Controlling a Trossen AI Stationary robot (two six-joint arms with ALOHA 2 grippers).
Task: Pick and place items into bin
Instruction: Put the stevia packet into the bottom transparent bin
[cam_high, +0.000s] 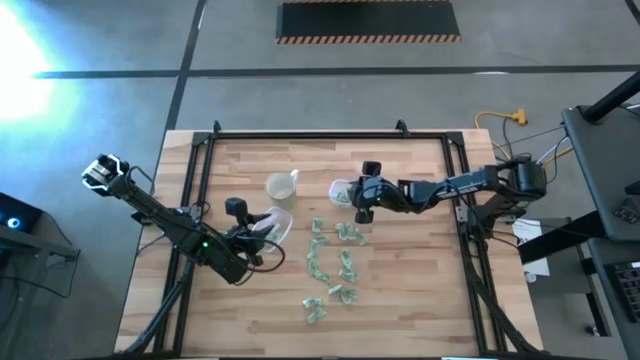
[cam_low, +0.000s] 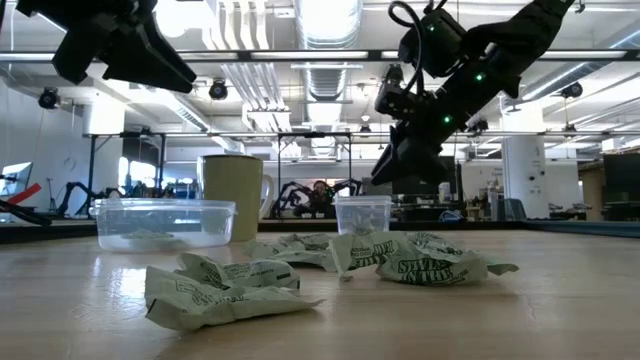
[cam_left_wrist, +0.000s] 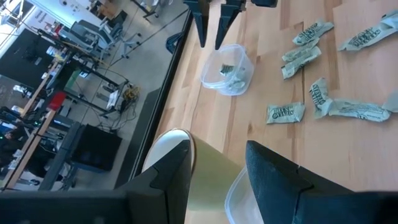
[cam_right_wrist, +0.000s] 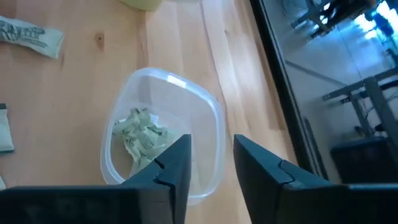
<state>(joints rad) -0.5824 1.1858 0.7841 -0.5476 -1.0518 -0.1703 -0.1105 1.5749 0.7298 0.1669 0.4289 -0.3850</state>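
Nearest the viewer in the low view, crinkled pale-green and white wrapped items (cam_low: 215, 292) lie loose on the wooden table (cam_low: 560, 310), filling the lower centre of the frame; seen from above they form a scatter (cam_high: 335, 268) at lower centre of the tabletop. Farther back stand three vessels: a shallow clear tub (cam_low: 165, 222) at left, a pale yellowish cup (cam_low: 231, 196) just beside it, and a small clear bin (cam_low: 363, 214) at centre.

Right gripper (cam_high: 361, 203), centre of the high view, hangs directly above the small clear bin (cam_high: 343, 192); its two dark fingers (cam_right_wrist: 177, 163) stand parted with nothing between them. Below them, in the right wrist view, one crumpled item (cam_right_wrist: 140, 137) lies inside the bin (cam_right_wrist: 186, 99), and another item (cam_right_wrist: 32, 34) lies on the wood at upper left.

Left gripper (cam_high: 256, 232), left of centre in the high view, sits over the shallow tub (cam_high: 276, 222) near the cup (cam_high: 282, 185); its fingers (cam_left_wrist: 277, 180) are spread apart and hold nothing.

Beyond the table, the low view shows a workshop with racks and ceiling lights.
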